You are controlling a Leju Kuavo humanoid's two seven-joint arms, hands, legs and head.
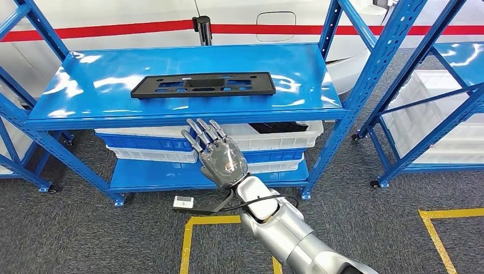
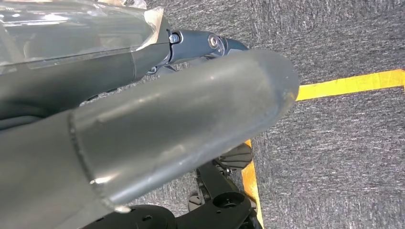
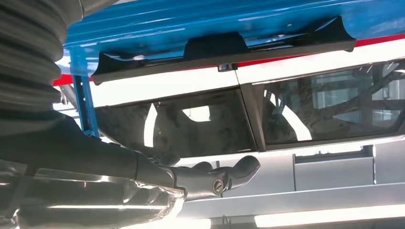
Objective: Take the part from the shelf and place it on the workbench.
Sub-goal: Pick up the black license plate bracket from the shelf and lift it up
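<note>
head view: my right hand (image 1: 220, 157) is raised in front of the blue metal shelf (image 1: 182, 111), fingers spread and straight, holding nothing, just below the front edge of the top deck. the part (image 1: 203, 85) lies flat on that glossy deck, well apart from my hand: a long, flat, matte black plastic plate with slots and cut-outs. white plastic crates (image 1: 274, 140) sit stacked on the level beneath. floor is grey carpet with yellow tape lines (image 1: 187, 242); a small white box (image 1: 183, 201) is mounted on my right wrist by a black bracket. no writing i can read.

left wrist view: my left hand (image 2: 143, 138) shows as a smooth grey thumb close to the lens, over grey carpet and yellow tape; i cannot tell how its fingers lie.

right wrist view: dark fingers (image 3: 224, 175) extended, nothing in them. here the part (image 3: 224, 50) shows edge-on against the blue deck, with a raised block at mid-length, which the head view flattens.
</note>
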